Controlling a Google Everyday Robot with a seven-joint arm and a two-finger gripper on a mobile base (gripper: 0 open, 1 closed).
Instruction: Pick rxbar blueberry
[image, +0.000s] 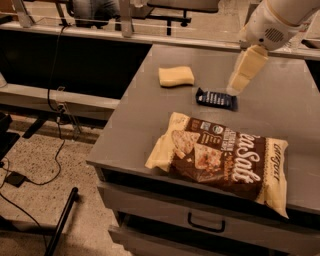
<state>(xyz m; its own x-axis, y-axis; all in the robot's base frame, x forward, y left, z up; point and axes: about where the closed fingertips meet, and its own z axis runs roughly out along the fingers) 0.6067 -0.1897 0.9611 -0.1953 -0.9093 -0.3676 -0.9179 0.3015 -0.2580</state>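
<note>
The rxbar blueberry (215, 99) is a small flat dark bar with white lettering. It lies flat on the grey table (130, 120), past the middle, to the right of the yellow sponge. My gripper (234, 90) comes down from the white arm (272, 20) at the top right. Its cream tip hangs well above the bar's right end, not touching it. It holds nothing that I can see.
A yellow sponge block (176, 76) lies left of the bar. A large brown-and-cream chip bag (225, 157) lies near the table's front edge. A drawer with a handle (206, 223) sits under the tabletop. Cables (35, 170) run over the floor at left.
</note>
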